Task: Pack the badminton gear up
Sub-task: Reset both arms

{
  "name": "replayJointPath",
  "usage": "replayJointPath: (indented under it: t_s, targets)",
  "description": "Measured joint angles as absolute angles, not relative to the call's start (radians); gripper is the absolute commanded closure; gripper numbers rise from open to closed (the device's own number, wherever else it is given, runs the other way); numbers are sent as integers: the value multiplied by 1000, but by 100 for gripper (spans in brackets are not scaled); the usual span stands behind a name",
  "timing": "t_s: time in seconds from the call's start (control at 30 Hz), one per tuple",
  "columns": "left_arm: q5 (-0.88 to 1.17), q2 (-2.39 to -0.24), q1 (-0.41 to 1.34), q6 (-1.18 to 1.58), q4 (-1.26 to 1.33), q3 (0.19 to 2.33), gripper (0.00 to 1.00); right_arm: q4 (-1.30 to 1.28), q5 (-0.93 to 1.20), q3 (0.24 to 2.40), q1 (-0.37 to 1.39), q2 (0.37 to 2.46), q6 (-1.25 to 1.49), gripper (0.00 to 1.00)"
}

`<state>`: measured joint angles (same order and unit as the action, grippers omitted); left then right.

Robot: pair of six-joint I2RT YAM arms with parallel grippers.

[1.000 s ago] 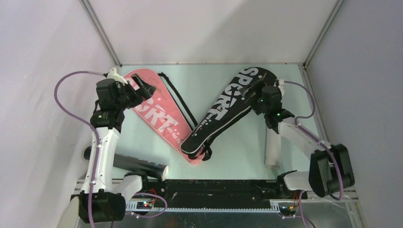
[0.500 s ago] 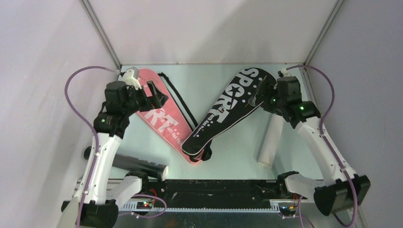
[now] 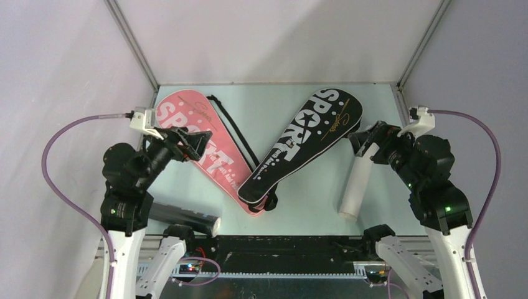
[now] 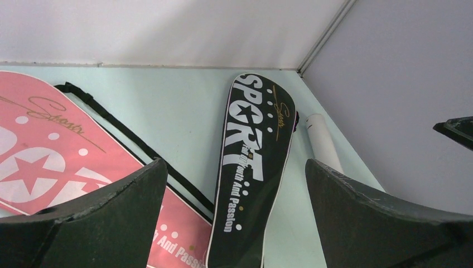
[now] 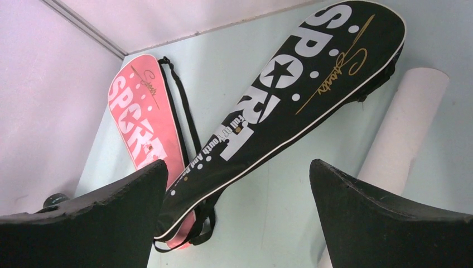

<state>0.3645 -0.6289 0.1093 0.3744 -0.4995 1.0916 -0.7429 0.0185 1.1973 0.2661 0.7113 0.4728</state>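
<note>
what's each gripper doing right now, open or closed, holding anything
left gripper: open, holding nothing
right gripper: open, holding nothing

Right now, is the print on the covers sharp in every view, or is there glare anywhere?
Top external: even light, no glare, SPORT on the black cover reads clearly. Left wrist: small print sharp; the left gripper's fingers are dark in the foreground. Right wrist: print sharp, the white tube looks pale with little detail.
</note>
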Motion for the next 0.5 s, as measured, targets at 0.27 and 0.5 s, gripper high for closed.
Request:
replayJointPath:
  t_s: [0.27, 0.5]
  targets:
    - [365, -626, 109, 377, -499, 1082, 0, -743, 19, 1121, 266, 615, 532, 1]
    - [361, -614, 109, 376, -506, 1082, 0, -745, 18, 1098, 266, 594, 573, 1]
